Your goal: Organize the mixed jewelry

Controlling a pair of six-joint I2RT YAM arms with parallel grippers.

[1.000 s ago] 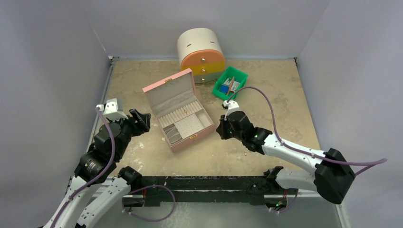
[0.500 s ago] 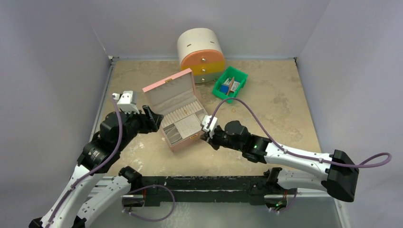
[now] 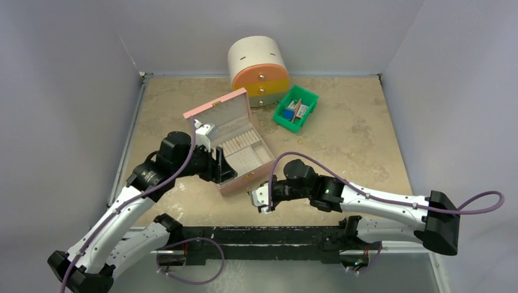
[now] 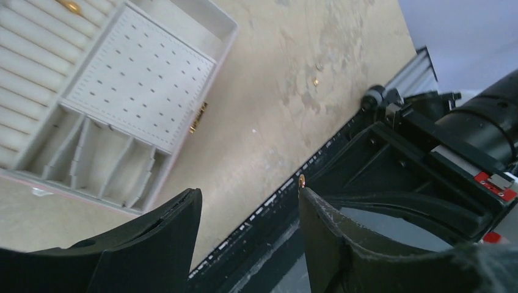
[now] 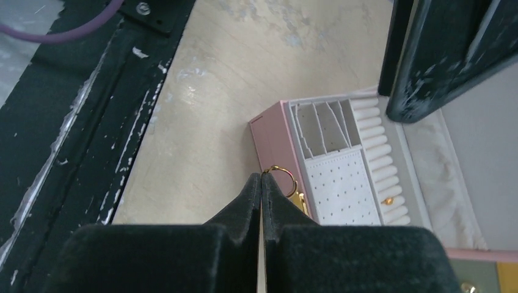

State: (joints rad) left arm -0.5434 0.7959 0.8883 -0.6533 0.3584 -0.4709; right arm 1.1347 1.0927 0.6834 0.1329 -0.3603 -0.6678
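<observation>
Pinching a thin gold-coloured wire ring (image 5: 279, 177) right at its tips, the right gripper (image 5: 261, 182) is closed hard, pads pressed together with the ring clamped between them. The ring pokes out past the fingertips, its open circle facing the wrist camera and leaning toward the front wall of the open pink jewellery box with the white lining (image 5: 342, 165). Being round, it has no long axis to call. From above, that gripper sits close to the near edge of the table (image 3: 342, 122), just in front of the box. Half a second ago it was up against the box's near-right front wall, so it has backed off.

Over on the other side, the left gripper (image 4: 249, 192) hangs with fingers apart above the box's near-left corner; half a second ago it was out to the left of the box.

A small gold-coloured ring (image 4: 70, 6) sits in the box's ring rolls, and a tiny gold-coloured stud (image 4: 316, 80) lies on the table toward the near edge.
</observation>
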